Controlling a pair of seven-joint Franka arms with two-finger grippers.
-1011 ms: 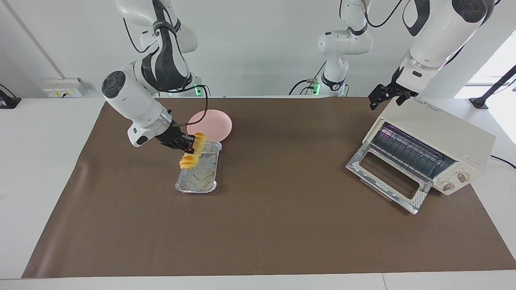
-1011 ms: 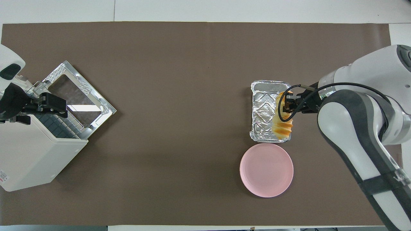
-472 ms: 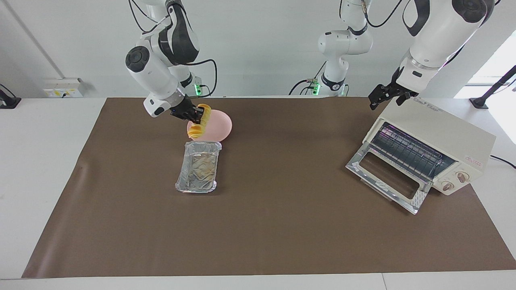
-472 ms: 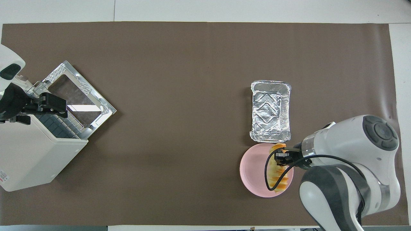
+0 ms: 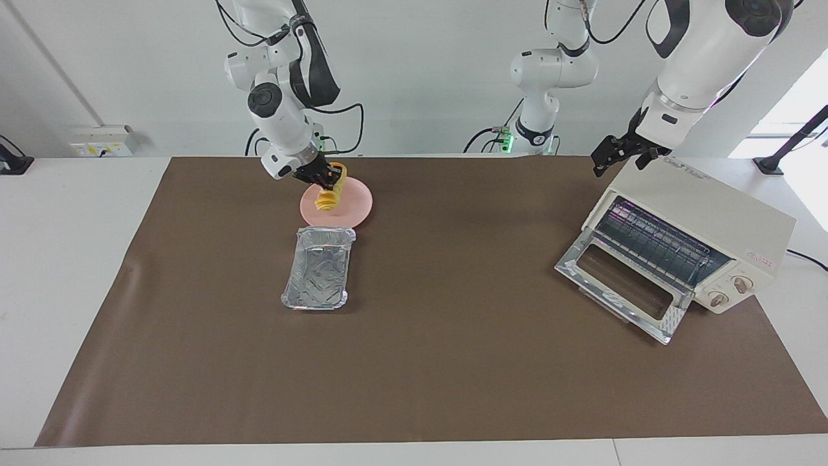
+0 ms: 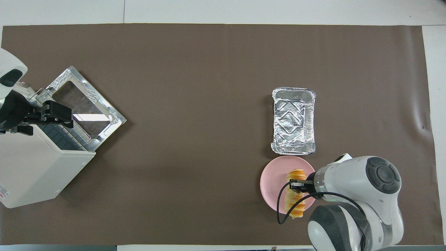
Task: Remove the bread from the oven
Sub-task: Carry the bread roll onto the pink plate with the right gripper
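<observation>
bread [image 6: 295, 195] over plate [image 6: 271, 181] | tray [image 6: 293, 120] beside plate, farther from robots

Table [image 5: 84, 272], brown mat [image 5: 440, 362] spread over it. On mat: oven [image 5: 698, 239], door down; foil tray [image 5: 318, 268]; pink plate [image 5: 356, 207], seemingly touching tray.
</observation>
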